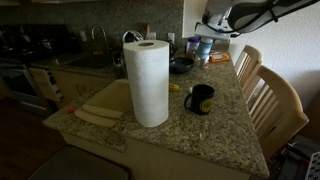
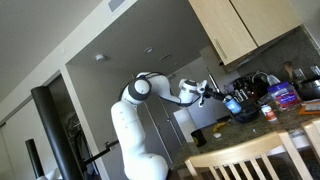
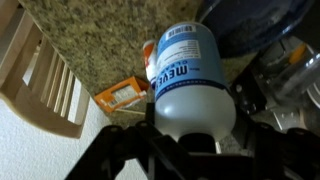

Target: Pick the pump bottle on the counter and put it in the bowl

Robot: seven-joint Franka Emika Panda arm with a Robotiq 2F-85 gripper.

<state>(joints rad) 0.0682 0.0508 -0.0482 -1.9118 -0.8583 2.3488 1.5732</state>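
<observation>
In the wrist view the pump bottle [image 3: 190, 80], white with a blue label, sits between my gripper's [image 3: 195, 140] dark fingers, which are shut on its upper part. It hangs over the speckled granite counter [image 3: 100, 45], and the rim of the dark bowl [image 3: 250, 22] lies just beyond its far end. In an exterior view my gripper [image 2: 212, 94] holds the bottle [image 2: 231, 102] out over the counter beside the bowl [image 2: 245, 116]. In an exterior view the bowl [image 1: 181, 66] sits at the back of the counter [image 1: 215, 125], below the arm [image 1: 235, 15].
A tall paper towel roll [image 1: 148, 82] and a black mug [image 1: 200, 98] stand on the counter's near part. An orange packet [image 3: 125, 95] lies by the counter edge. Wooden chairs [image 1: 270, 95] stand along the counter. A purple container [image 2: 283, 95] and other items crowd the back.
</observation>
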